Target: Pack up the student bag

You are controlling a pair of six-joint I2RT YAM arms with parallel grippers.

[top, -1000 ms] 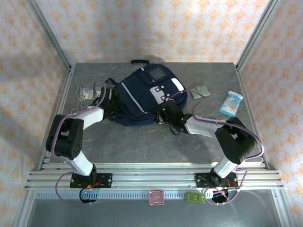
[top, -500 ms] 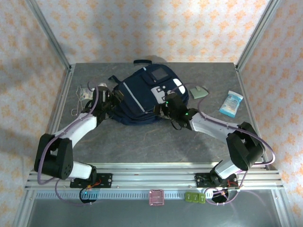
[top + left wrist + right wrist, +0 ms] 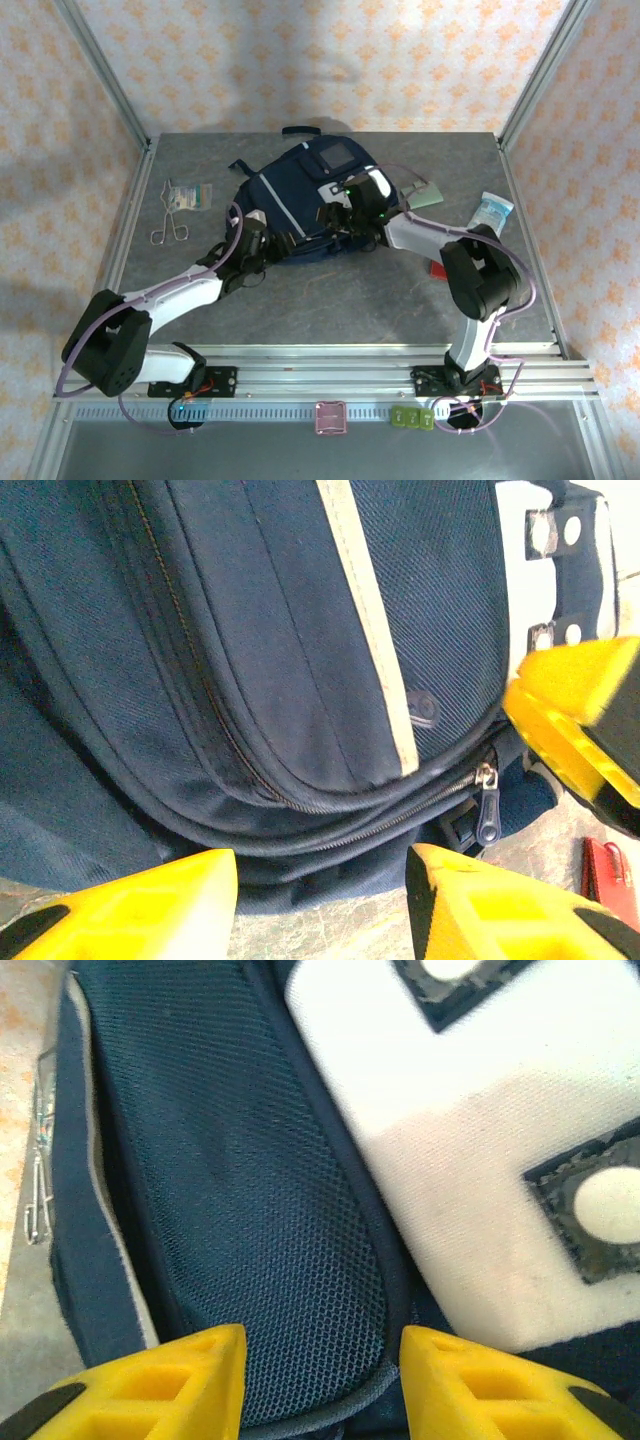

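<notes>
1. The large navy blue fabric student bag lies flat at the far middle of the grey table. Its white patches and pale stripes face up.
2. In the left wrist view, a dark metal zipper pull hangs at the bag's lower seam, beside a pale stripe.
3. The left gripper sits at the bag's near edge. Its yellow fingers are spread, with nothing pinched between them.
4. The right gripper rests at the bag's near right side, close to the left one. Its fingers stand apart over a dark mesh panel next to a white patch.
5. Silver scissor-handled forceps and a small clear packet lie left of the bag, well apart from it.
6. A light blue soft packet lies to the right, and a small red flat item lies beside the right arm.
</notes>
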